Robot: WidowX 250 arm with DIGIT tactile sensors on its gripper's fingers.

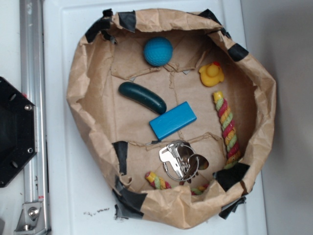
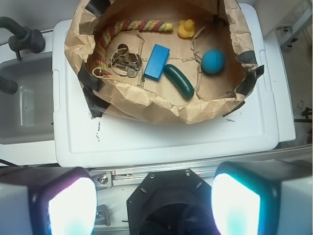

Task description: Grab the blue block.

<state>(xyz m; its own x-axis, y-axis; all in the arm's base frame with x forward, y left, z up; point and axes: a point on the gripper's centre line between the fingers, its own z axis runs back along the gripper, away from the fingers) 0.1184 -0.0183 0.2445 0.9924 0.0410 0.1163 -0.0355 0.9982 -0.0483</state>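
White plastic lid [image 1: 73, 196] carrying a taped brown-paper basin [image 1: 78, 88]; approach step not yet begun.

The blue block [image 1: 172, 120] lies flat near the middle of the basin floor, just beside the dark green cucumber toy [image 1: 142, 97], with a bunch of keys [image 1: 178, 159] close on its other long side. A dimpled blue ball [image 1: 158, 51], a yellow rubber duck [image 1: 211, 73] and a striped rope toy [image 1: 226, 129] sit farther off, near the paper wall. In the wrist view the gripper [image 2: 152, 205] hangs outside the basin, well apart from the block, its two pads spread wide with nothing between them. Judged step: pre-grasp positioning. The next move calls for travel over the paper rim, alignment of the pads across the block's narrow width, and a descent that clears the cucumber toy and the keys.
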